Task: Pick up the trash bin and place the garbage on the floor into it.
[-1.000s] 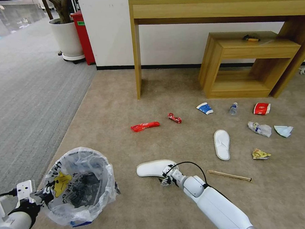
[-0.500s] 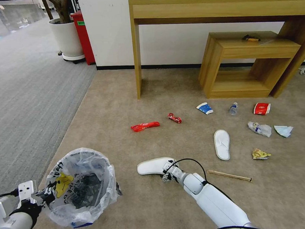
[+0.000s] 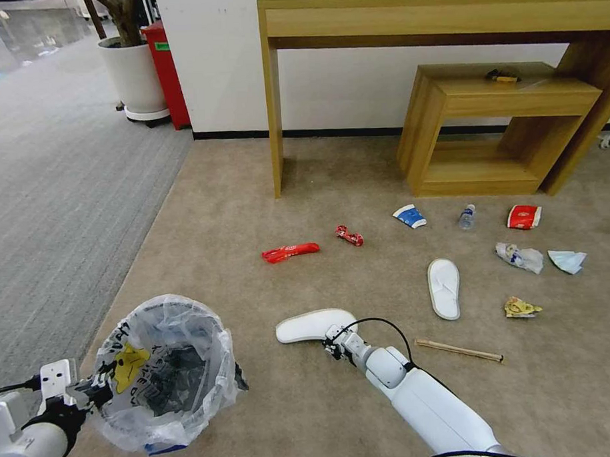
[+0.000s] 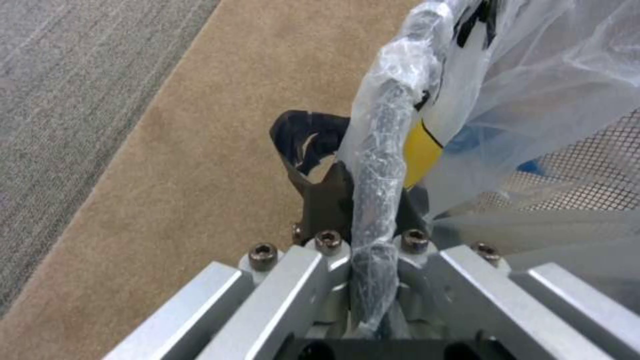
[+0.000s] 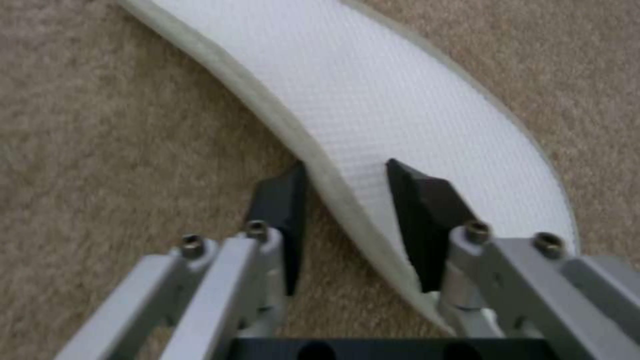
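Note:
The trash bin [image 3: 166, 373], lined with a crinkled clear bag, hangs at lower left. My left gripper [image 3: 90, 390] is shut on its rim [image 4: 381, 145]. On the beige floor [image 3: 254, 310], my right gripper [image 3: 334, 341] is closing on the edge of a white slipper [image 3: 314, 324]; its pads [image 5: 417, 215] do not yet pinch the bent sole [image 5: 413, 115]. More garbage lies farther right: a second slipper [image 3: 444, 288], a wooden stick [image 3: 459, 350], red wrappers [image 3: 290, 251], a paper cup [image 3: 409, 215], a bottle [image 3: 467, 217], a carton [image 3: 523, 217], crumpled wrappers [image 3: 519, 256] and a pale blue mask [image 3: 567, 261].
A tall wooden table [image 3: 272, 103] and a low wooden shelf [image 3: 495, 125] stand against the back wall, with a black-orange tool [image 3: 502, 77] on the shelf. A white plant pot [image 3: 134, 74] and a red box [image 3: 165, 73] stand at far left, beside grey ribbed carpet [image 3: 50, 197].
My right gripper has pushed the near slipper a little away from me, and its edge has not risen. The bin has shifted slightly to the right in my left gripper.

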Available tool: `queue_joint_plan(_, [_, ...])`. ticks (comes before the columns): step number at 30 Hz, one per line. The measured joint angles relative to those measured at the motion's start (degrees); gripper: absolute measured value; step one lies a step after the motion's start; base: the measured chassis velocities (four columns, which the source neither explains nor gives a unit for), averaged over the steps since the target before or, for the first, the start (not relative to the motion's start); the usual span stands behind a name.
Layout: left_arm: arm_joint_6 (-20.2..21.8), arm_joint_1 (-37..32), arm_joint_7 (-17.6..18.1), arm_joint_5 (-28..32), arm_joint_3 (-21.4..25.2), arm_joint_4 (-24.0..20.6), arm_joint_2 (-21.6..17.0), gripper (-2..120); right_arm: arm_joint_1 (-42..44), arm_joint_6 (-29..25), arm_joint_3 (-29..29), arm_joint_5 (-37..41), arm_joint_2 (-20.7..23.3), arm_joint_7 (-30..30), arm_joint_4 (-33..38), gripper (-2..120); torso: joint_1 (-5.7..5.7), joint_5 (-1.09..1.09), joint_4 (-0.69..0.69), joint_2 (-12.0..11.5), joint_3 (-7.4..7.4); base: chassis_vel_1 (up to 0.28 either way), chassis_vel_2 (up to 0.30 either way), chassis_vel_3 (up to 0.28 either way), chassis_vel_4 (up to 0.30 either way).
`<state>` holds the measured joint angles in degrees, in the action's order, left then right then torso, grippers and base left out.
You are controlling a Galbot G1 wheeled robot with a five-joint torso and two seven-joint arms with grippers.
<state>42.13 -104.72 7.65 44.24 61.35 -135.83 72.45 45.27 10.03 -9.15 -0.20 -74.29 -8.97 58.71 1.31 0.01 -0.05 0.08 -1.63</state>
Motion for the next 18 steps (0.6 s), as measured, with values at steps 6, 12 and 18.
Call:
queue_joint_plan(6, [0.0, 0.1, 0.0, -0.1, -0.1, -0.3, 0.0, 0, -0.1, -0.4, 0.4, -1.3, -0.1, 0.3, -0.3, 5, 0.00, 0.00, 0.00, 0.0, 0.00, 0.000, 0.000, 0.000, 0.000])
queue_joint_plan(12, [0.0, -0.3, -0.1, -0.2, 0.0, -0.8, 0.0, 0, -0.3, -1.4, 1.7, -2.3, -0.3, 0.9, -0.3, 0, 0.00, 0.00, 0.00, 0.0, 0.00, 0.000, 0.000, 0.000, 0.000])
queue_joint_plan(18, [0.0, -0.3, -0.1, -0.2, 0.0, -1.3, -0.2, 0, 0.1, -1.8, 3.2, -2.3, 0.4, 0.9, 2.5, 0, 0.00, 0.00, 0.01, 0.0, 0.00, 0.000, 0.000, 0.000, 0.000])
